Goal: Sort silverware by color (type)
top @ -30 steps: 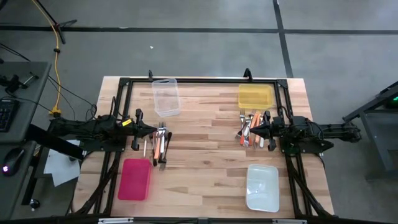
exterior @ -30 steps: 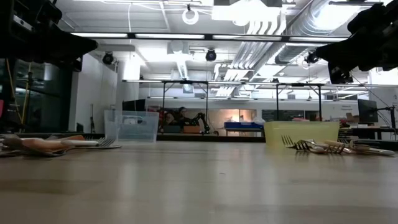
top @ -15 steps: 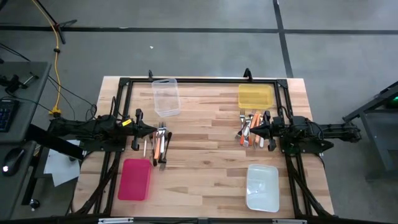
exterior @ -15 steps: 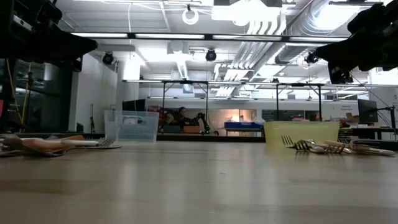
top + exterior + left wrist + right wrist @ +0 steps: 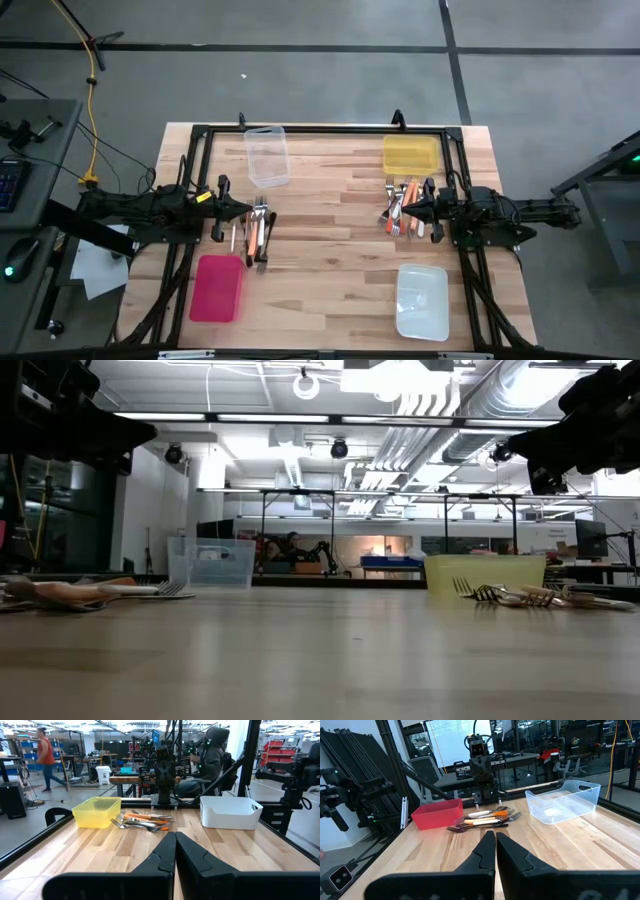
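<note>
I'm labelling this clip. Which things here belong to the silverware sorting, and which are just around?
Job:
- left silverware pile
- right silverware pile
- clear bin, yellow bin, red bin, white bin
- left gripper, right gripper, both shut

Around:
- yellow cable
- seated person

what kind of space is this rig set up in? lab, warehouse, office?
Most likely a robotics lab or industrial workshop. Exposed ducts and pipes run under the ceiling, more workbenches and framed rigs fill the room behind the table, and another robot arm stands across the wooden table. People move among the benches.
</note>
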Robot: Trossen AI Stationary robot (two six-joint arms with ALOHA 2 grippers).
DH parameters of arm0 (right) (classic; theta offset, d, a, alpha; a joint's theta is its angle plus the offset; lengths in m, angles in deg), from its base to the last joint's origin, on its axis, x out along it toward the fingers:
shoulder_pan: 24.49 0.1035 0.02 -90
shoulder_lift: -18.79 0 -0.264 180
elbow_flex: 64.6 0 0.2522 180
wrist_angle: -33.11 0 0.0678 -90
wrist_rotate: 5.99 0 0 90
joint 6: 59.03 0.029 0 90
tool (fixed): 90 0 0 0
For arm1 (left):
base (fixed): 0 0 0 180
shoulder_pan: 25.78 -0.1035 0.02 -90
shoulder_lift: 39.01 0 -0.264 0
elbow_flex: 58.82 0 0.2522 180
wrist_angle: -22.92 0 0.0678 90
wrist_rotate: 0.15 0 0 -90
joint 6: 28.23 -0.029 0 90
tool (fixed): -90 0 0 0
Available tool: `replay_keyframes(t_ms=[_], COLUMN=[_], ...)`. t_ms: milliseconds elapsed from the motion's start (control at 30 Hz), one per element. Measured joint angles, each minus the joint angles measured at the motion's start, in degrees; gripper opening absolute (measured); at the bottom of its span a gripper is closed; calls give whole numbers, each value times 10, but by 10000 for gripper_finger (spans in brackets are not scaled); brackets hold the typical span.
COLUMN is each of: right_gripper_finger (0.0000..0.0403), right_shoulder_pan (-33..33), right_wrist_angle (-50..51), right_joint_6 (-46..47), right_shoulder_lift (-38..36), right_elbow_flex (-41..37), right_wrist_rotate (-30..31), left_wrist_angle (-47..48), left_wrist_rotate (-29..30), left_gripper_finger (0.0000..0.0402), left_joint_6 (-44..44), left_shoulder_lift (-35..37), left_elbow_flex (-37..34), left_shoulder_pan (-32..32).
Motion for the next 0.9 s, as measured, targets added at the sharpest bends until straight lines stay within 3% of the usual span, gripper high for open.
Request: replay_keyframes(t_ms=[667, 900], right_gripper_finger=[0, 0], right_shoulder_pan=[0, 0], right_wrist_angle=[-4, -181], right_joint_6=[0, 1], right_shoulder_lift=[0, 0], right_elbow_flex=[0, 0], right_wrist_rotate=[7, 26], left_wrist_angle=[0, 0], left_wrist_rotate=[0, 0], left_gripper_finger=[1, 1], left_joint_6=[0, 0], left_shoulder_lift=[0, 0], left_elbow_flex=[0, 0], left_shoulder_pan=[0, 0])
